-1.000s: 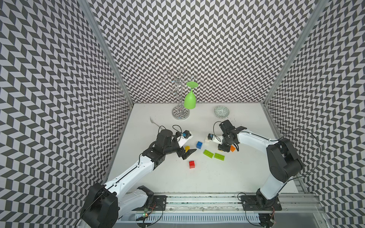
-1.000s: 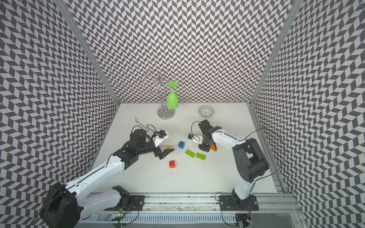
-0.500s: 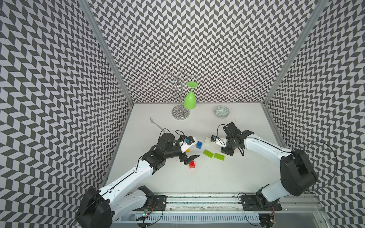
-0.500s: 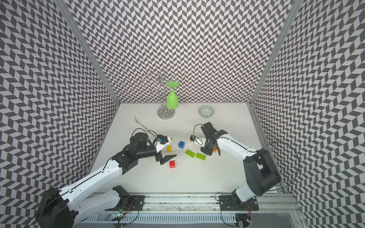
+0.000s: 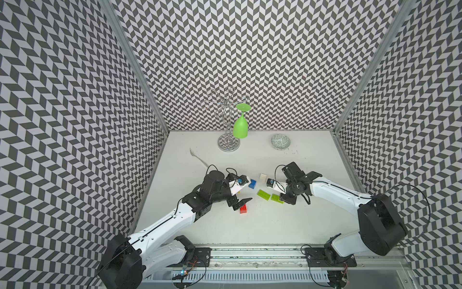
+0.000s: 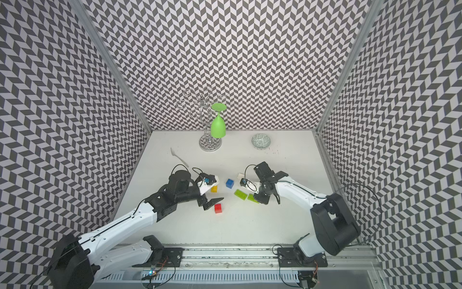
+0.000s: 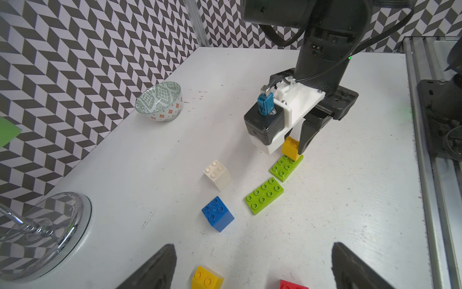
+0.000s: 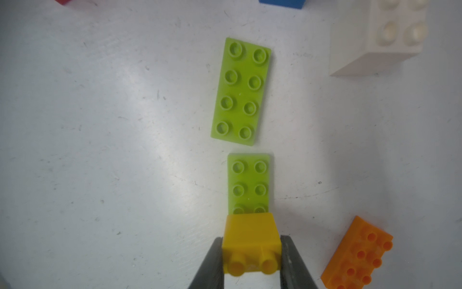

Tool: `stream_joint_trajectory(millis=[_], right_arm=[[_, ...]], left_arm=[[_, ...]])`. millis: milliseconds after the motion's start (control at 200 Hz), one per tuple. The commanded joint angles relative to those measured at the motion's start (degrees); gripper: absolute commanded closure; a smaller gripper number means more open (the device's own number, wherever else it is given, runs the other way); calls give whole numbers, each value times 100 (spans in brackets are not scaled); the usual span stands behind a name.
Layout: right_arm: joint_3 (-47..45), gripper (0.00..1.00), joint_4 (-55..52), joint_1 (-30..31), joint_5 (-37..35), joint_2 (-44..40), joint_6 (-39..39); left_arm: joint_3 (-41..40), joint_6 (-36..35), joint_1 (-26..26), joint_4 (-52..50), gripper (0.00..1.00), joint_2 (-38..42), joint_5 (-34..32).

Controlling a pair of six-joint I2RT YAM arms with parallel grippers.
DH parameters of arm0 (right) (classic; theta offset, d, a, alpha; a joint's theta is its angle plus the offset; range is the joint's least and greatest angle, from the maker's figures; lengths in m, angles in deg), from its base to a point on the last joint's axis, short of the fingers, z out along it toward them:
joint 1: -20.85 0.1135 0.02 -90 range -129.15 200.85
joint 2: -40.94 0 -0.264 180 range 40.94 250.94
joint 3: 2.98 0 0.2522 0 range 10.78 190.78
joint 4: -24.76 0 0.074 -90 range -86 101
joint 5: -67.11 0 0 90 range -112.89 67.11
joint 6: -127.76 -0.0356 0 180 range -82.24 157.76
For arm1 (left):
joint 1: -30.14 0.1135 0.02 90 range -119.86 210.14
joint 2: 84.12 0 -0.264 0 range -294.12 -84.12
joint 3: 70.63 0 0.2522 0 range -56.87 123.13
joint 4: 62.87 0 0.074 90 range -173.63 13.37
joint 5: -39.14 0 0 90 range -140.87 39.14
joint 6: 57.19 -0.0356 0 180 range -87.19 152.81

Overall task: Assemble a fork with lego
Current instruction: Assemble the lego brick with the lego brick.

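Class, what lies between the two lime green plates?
Bare table only: the free plate and the covered plate, beneath the yellow brick, lie apart, in the right wrist view.

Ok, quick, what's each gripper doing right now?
Left gripper: open, holding nothing.
Right gripper: shut on a small yellow plastic studded brick.

The red brick (image 5: 243, 209) lies lowest, just below mid-frame in both top views, studs up. The blue brick (image 5: 252, 184) is above it, the white brick (image 5: 263, 176) up and right, and a yellow brick (image 6: 214, 189) left of blue. Right of centre two flat lime-green plates lie nearly end to end. The left plate (image 5: 264, 195) is bare. The right plate (image 8: 250, 182) has a second yellow brick (image 8: 251, 235) just above one end, pinched by the right gripper (image 8: 251, 250). An orange brick (image 8: 357, 255) lies near it.
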State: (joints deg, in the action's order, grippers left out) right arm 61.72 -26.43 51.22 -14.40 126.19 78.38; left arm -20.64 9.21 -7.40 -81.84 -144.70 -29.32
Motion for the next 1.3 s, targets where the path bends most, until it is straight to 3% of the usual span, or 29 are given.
stream_joint_trajectory(millis=[0, 581, 1297], right_arm=[[76, 100, 197, 39, 92, 152, -65], [-257, 100, 341, 57, -109, 174, -65], [65, 100, -168, 171, -564, 1421, -47]], left_arm=[[-44, -73, -43, 10, 2, 37, -150], [-54, -106, -43, 5, 2, 37, -194], [-59, -119, -43, 25, 2, 121, -229]])
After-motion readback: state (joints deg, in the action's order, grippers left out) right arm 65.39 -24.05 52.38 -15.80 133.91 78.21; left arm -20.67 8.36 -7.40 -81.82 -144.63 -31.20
